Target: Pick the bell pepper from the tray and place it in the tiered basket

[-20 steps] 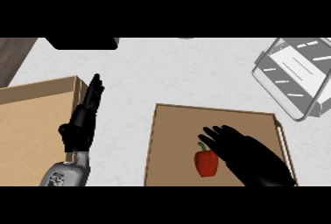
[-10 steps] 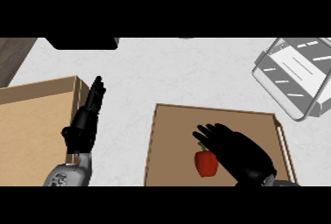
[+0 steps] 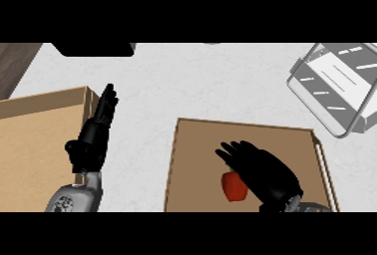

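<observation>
Black fingers (image 3: 239,152) stretched out beside glossy red bell pepper (image 3: 235,186), flat brown tray (image 3: 199,164).

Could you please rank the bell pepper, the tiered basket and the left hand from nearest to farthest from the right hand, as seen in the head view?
1. Bell pepper: right beside the right hand, on its left, on the tray.
2. Left hand: across the counter on the left, resting open with its fingers up.
3. Tiered basket: at the upper right edge.

Pale speckled counter (image 3: 199,84) bearing a brown tray (image 3: 199,149), tiered basket (image 3: 335,84), wooden board (image 3: 37,144).
</observation>
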